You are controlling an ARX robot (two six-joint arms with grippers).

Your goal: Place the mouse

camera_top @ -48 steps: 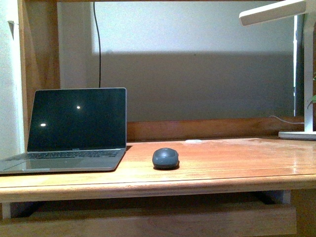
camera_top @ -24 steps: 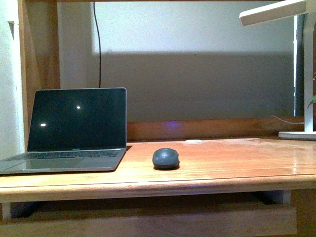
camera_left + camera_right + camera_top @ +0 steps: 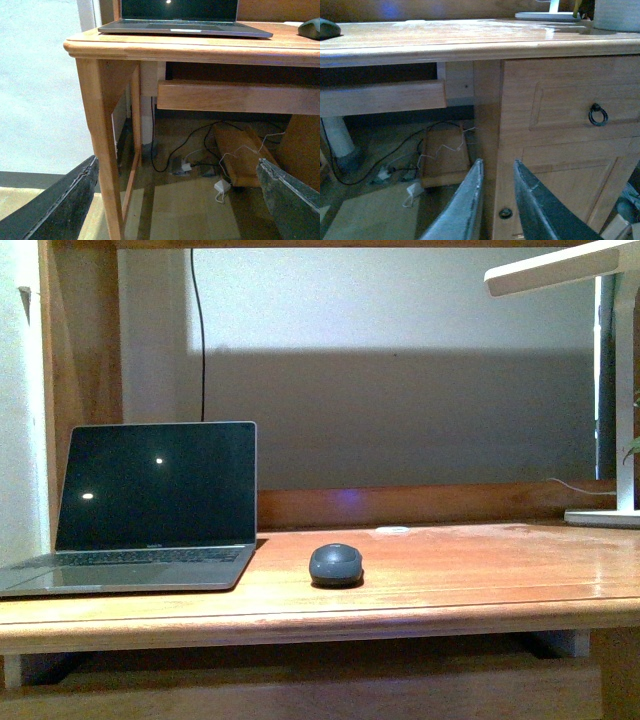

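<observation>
Left claw (image 3: 177,200) released, fingers (image 3: 65,202) spread wide, hanging low in front of the table (image 3: 165,50), below its top and level with the leg. Nothing between the fingers but floor and cables (image 3: 200,160). Right claw (image 3: 497,200) nearly clenched, only a narrow slit between its fingers (image 3: 465,205), gripping nothing, low before the cabinet front with the ring-pull drawer (image 3: 598,115). Neither arm visible in the front view. Mouse (image 3: 336,564) resting on the table top, near the front edge, just right of the open laptop (image 3: 150,505) and apart from it. Small white disc (image 3: 392,530) further back. White lamp (image 3: 600,390) at the right end.
</observation>
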